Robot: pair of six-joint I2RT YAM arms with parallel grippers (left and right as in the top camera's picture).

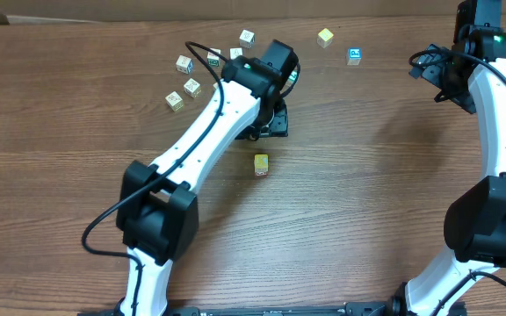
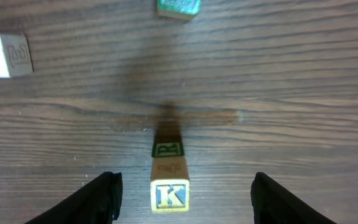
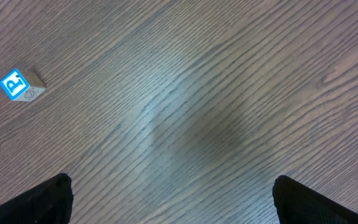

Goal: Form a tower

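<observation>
The tower (image 2: 168, 168) is a narrow stack of wooden alphabet cubes standing on the table. Its top cube shows a blue K in a yellow border, and a lower cube shows a green R on its side. From overhead the tower (image 1: 261, 164) appears as a small yellow square near the table's middle. My left gripper (image 2: 186, 177) hovers above it, open, with its fingers (image 2: 107, 193) well clear on either side. In the overhead view the left gripper (image 1: 271, 127) sits just behind the tower. My right gripper (image 3: 173, 186) is open over bare wood, at the far right (image 1: 430, 68).
Several loose cubes (image 1: 192, 87) lie scattered at the back left, with a yellow-green cube (image 1: 325, 37) and a blue cube (image 1: 354, 56) further right. Beyond the tower lie a green cube (image 2: 178, 6) and a pale cube (image 2: 5, 56). The blue cube (image 3: 17, 85) is left of the right gripper.
</observation>
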